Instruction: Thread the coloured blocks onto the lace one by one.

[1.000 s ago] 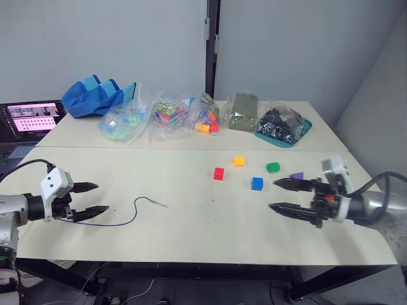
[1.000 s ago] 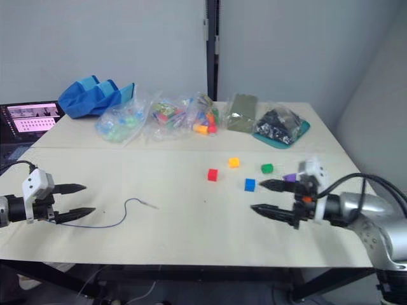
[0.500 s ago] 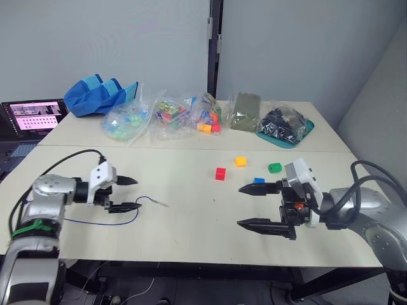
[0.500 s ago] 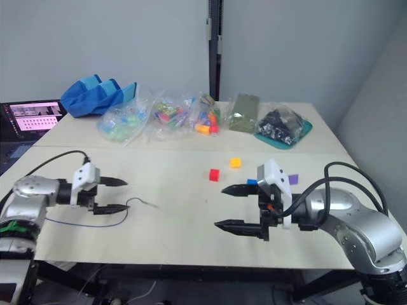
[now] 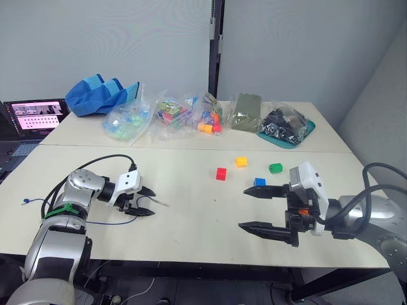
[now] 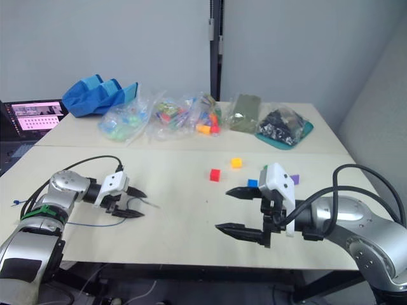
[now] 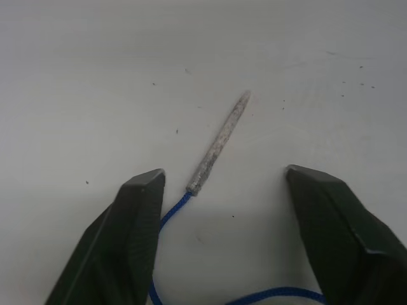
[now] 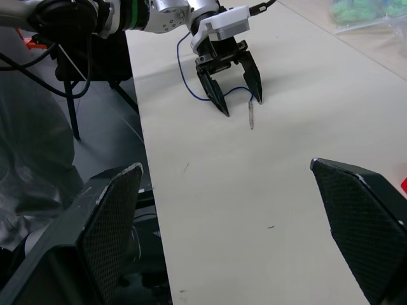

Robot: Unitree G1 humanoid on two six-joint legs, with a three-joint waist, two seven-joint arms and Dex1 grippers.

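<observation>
The left wrist view brings out the lace's point(image 7: 219, 143) stiff, pale, speckled tip lying flat on the table point(image 5: 191, 229), between the spread fingers of the left gripper point(image 5: 147, 201), untouched; its thin blue cord curls back under them. The head views show the right gripper point(image 5: 255, 209) wide open and empty above bare table, with the red point(image 5: 220, 173), orange-yellow point(image 5: 240, 161), blue point(image 5: 259, 182) and green point(image 5: 275, 168) blocks just beyond it. Clear crinkled toy bags point(image 5: 165, 117) line the table's far side.

Four loose coloured blocks are counted mid-frame in the left eye view: one red point(image 5: 220, 173), one orange-yellow point(image 5: 240, 161), one blue point(image 5: 258, 182), one green point(image 5: 275, 168). One purple piece point(image 6: 292, 179) is seen in the right eye view. One lace point(image 5: 102, 221) is counted.
</observation>
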